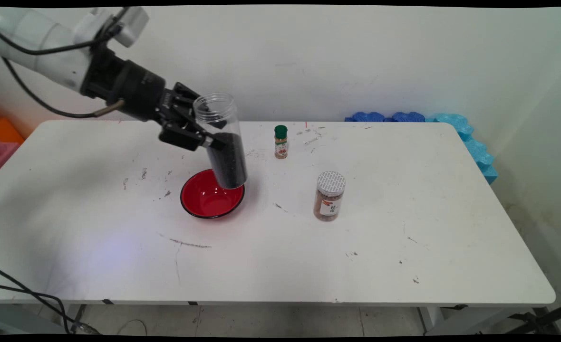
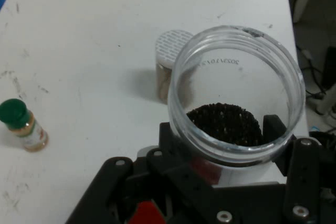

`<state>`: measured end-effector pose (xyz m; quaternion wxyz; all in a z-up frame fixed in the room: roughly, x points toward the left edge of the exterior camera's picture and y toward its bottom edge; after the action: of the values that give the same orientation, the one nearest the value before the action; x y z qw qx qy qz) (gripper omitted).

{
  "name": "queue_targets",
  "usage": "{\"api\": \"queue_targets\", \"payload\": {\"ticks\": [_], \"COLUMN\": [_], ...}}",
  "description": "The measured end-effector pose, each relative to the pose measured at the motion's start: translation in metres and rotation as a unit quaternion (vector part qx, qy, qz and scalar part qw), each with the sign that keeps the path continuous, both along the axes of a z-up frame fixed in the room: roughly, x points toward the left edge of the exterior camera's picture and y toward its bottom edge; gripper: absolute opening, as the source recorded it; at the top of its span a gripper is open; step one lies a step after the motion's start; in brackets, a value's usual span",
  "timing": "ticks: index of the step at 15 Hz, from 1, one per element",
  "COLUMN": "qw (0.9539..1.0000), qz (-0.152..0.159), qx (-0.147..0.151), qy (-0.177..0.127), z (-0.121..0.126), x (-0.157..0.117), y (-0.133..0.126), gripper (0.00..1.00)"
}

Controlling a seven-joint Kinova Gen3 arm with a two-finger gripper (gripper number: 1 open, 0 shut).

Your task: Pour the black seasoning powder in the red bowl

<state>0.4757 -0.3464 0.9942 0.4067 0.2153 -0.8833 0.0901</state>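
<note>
My end effector (image 1: 199,128) is clamped on a clear open-topped jar (image 1: 221,140), gripping it around the middle. Jar is lifted off the counter (image 1: 280,247), nearly upright, tilted slightly with its mouth leaning left. No lid on it. Lower half holds dark, almost black grains (image 1: 229,161); in the hand view they sit as a heap at the bottom of the jar (image 2: 236,98), grains (image 2: 224,123).

Jar base hangs over the far-right rim of a red bowl (image 1: 209,197) with a black outside. Can't tell whether base touches the rim. Bowl looks empty, sits on the counter left of centre.

Right of the jar, toward the far edge: small spice bottle (image 1: 281,141) with green cap, upright; also seen in the hand view (image 2: 23,124).

Nearer and further right: brown-filled jar (image 1: 330,195) with white patterned lid and a white-and-orange label, upright, well apart from the bowl. In the hand view (image 2: 169,64) it's partly behind my jar's rim.

Blue foam pieces (image 1: 466,135) lie along the counter's far-right corner by the wall.
</note>
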Motion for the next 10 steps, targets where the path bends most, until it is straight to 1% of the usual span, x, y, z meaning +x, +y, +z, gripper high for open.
{"api": "queue_targets", "payload": {"ticks": [5, 10], "qw": [0.9999, 0.9999], "qz": [-0.008, -0.007], "qx": [0.009, 0.014], "qy": [-0.003, -0.005], "z": [0.01, 0.015], "x": [0.015, 0.022], "y": [0.015, 0.022], "gripper": [0.0, 0.0]}}
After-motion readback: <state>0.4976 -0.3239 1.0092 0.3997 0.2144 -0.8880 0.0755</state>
